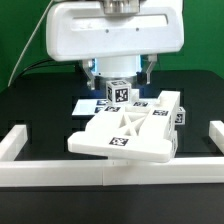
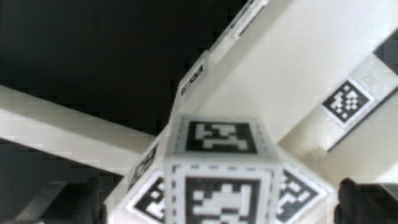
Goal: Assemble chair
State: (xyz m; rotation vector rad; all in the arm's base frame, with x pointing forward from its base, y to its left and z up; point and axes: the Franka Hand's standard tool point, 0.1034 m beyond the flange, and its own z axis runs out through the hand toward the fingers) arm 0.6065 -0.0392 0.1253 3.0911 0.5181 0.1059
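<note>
The chair, a cluster of white blocky plastic pieces bearing black-and-white square tags, lay on the black table just inside the white border rail, its broad panel tilted toward the camera. Above it the hand hung released, fingers spread, gripping nothing, over a small tagged block.

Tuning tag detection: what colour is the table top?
Black, matte, around the white chair parts; table shows best in the exterior view.
</note>
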